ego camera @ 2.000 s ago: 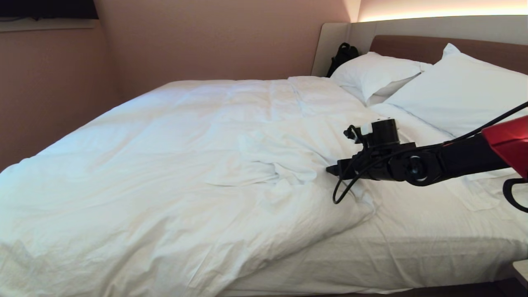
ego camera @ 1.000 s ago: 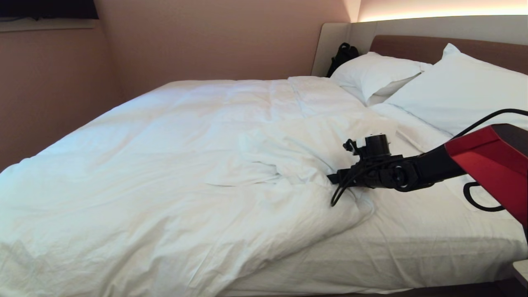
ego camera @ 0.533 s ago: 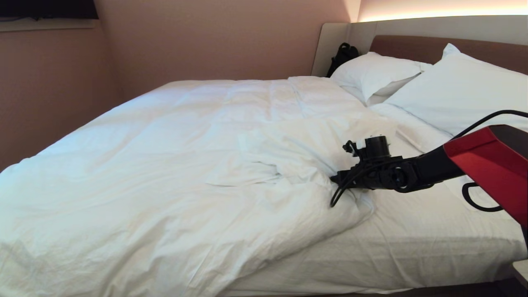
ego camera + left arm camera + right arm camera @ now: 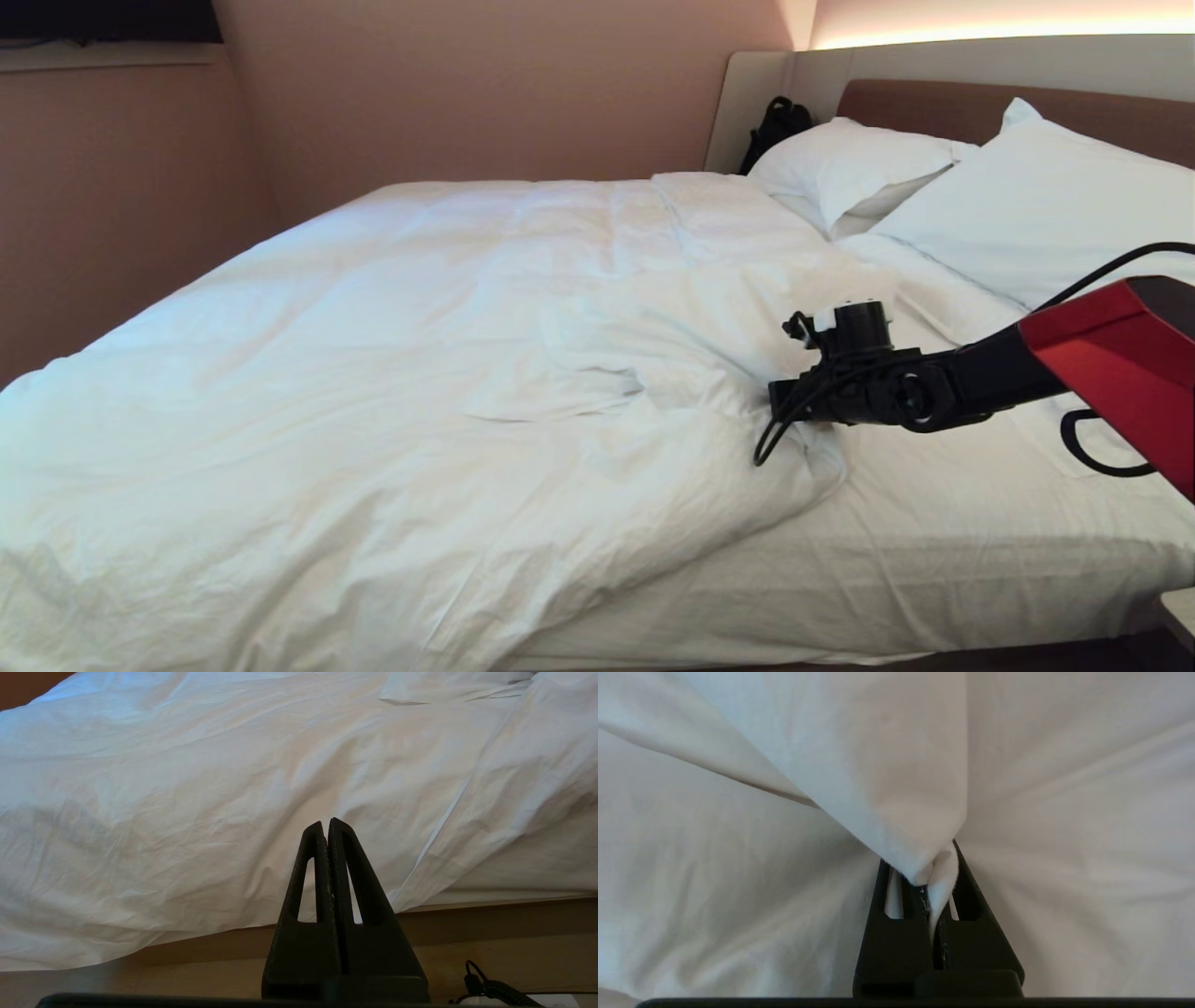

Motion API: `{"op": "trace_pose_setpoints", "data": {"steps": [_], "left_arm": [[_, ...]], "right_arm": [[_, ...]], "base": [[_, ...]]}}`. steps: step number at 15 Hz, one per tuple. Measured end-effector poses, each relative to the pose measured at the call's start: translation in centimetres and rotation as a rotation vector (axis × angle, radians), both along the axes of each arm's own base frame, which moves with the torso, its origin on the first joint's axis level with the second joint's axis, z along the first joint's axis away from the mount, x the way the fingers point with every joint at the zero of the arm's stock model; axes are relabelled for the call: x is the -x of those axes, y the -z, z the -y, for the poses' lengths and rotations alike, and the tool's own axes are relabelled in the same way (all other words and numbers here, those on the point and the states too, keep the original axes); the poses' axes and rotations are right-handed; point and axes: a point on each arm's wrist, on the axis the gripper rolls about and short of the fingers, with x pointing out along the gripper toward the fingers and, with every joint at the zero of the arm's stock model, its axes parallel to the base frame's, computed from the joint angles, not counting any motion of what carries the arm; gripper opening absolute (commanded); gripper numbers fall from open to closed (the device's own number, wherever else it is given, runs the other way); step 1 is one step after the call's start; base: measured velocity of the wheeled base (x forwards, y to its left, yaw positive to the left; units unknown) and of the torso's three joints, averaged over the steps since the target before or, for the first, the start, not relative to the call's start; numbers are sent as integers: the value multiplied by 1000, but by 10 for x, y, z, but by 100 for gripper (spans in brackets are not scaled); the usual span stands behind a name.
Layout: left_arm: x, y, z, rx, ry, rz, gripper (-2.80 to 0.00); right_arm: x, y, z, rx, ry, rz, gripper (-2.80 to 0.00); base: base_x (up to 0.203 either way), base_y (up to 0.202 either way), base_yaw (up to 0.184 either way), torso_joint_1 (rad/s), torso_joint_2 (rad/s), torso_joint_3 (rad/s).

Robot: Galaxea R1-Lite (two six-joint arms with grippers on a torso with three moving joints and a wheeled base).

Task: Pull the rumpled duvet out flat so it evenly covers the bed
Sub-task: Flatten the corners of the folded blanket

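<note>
Two white pillows (image 4: 943,187) lean against the brown headboard (image 4: 934,107) as the right gripper (image 4: 775,399) reaches over the bed (image 4: 934,560), its fingers (image 4: 896,933) clamped on a bunched fold of the duvet (image 4: 373,373). That rumpled duvet lies across the bed's far and left parts, leaving the sheet (image 4: 980,532) bare near the pillows. Low beside the bed's edge, the left gripper (image 4: 327,826) hangs with fingers pressed together, holding nothing.

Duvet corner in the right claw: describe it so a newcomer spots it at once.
On the wide low bed, the puffy white duvet stops short of the pillows, baring flat sheet. At its bunched edge nearest them, the right claw is shut on one pointed fold, the only fabric pinched between black fingers.
</note>
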Motion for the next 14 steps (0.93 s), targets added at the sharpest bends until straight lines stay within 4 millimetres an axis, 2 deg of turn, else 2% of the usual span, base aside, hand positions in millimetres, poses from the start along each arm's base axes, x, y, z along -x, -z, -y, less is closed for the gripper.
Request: {"op": "trace_pose_setpoints", "data": {"steps": [6,14], "left_arm": [[0,0,0,0,0,0,-280],[0,0,0,0,0,0,-280]], "right_arm": [[17,-24,0,8,-14,28,-280],[53,-75,8,63,-37,19,-280]], "base": [[0,0,0,0,0,0],[0,0,0,0,0,0]]}}
